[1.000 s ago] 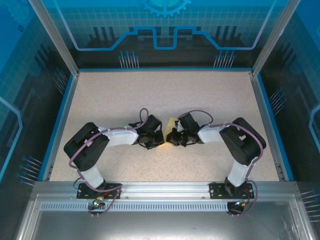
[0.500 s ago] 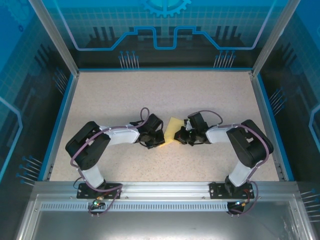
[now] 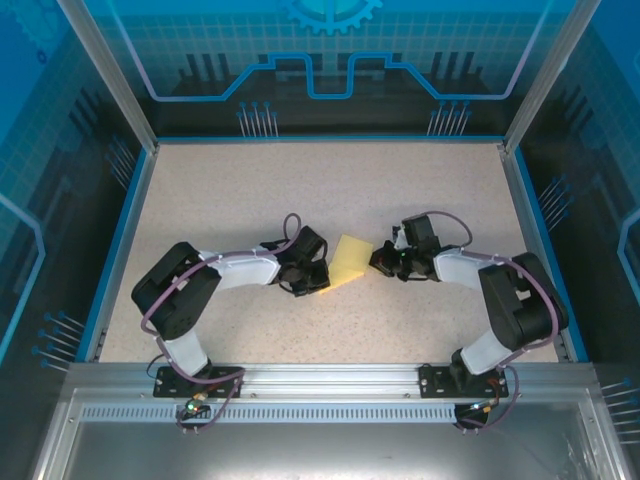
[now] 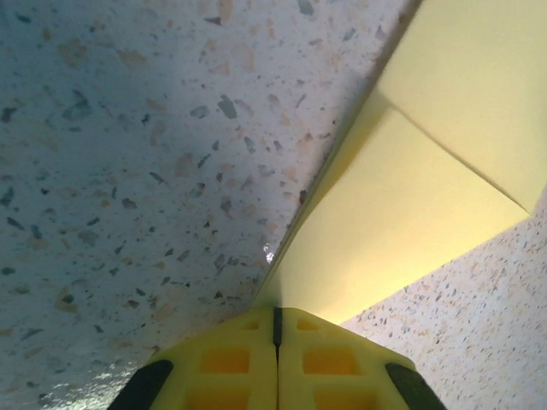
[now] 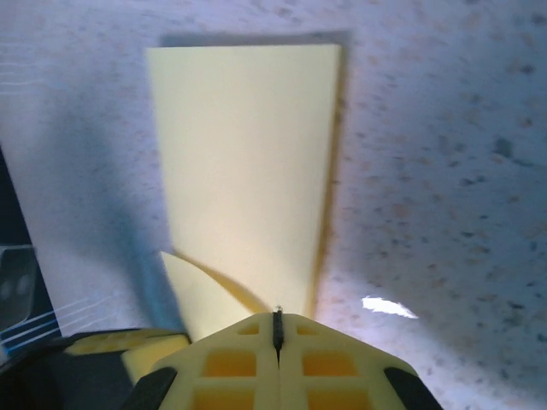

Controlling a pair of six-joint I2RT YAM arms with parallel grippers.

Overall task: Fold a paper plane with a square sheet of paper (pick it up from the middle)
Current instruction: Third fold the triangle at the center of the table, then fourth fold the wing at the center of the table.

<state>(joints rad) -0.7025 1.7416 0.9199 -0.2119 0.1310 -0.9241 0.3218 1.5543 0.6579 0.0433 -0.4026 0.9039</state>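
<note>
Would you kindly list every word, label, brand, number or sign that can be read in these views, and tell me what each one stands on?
None: no readable text in these views.
The sheet of paper is plain pale yellow.
The speckled table bears no marks.
The blue back panel carries a gear shape and line patterns, with no letters or numbers.

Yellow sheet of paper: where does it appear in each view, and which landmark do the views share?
Top external: the sheet lies near the picture's centre.
Left wrist: the sheet takes the right half, rising from the left fingers to the top right corner.
Right wrist: the sheet is at the centre, a tall strip above the right fingers.
Shared landmark: the speckled table top under it.
</note>
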